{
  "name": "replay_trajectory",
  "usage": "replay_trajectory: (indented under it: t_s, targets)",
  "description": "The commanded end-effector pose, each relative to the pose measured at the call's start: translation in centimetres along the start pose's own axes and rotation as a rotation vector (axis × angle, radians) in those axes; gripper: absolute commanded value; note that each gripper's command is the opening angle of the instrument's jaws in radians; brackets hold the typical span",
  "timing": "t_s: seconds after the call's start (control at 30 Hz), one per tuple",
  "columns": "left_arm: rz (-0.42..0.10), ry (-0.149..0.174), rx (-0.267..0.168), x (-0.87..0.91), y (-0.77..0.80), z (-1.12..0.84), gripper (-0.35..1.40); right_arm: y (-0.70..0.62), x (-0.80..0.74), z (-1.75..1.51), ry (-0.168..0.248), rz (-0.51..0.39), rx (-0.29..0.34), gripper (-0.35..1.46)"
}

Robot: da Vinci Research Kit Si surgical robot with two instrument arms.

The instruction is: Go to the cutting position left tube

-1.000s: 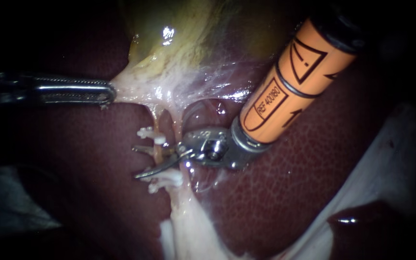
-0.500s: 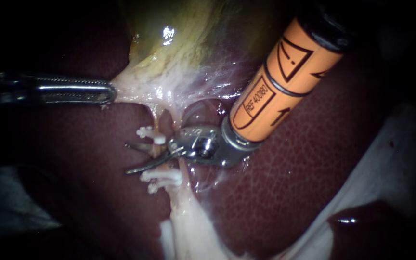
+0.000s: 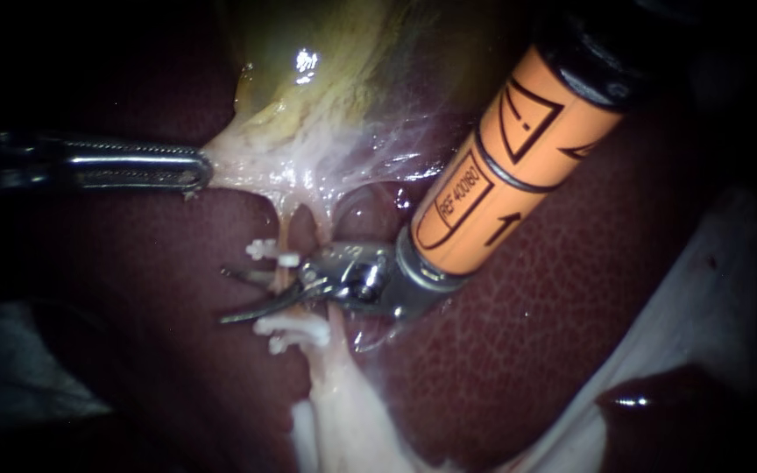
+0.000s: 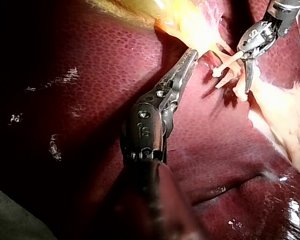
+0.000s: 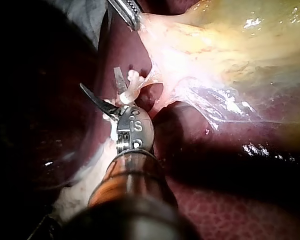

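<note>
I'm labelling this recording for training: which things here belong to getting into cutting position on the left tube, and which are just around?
In the job:
right instrument, jaws open astride the left tube
white clips on that tube
left instrument, gripping the gallbladder

Just there:
liver
pale sheet

Your left instrument (image 3: pixel 196 168) is lost in darkness leftward, its tip sunk into the gallbladder (image 3: pixel 326 79); your right instrument (image 3: pixel 223 296) partly hides the tube (image 3: pixel 283 229).
</note>
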Motion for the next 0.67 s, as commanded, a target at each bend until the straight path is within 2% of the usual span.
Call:
replay_trajectory:
  t_s: [0.03,0.23,0.67]
  targets:
    - [0.0,0.0,-0.001,0.0,0.0,0.0,-0.35,-0.04,0.02,0.01,0.002,0.0,0.009,1.43]
    - [0.0,0.0,-0.001,0.0,0.0,-0.01,-0.35,-0.2,0.1,0.04,0.019,0.005,0.045,1.43]
    - [0.0,0.0,-0.001,0.01,0.0,-0.01,-0.35,-0.21,0.13,0.01,0.02,0.006,0.046,1.45]
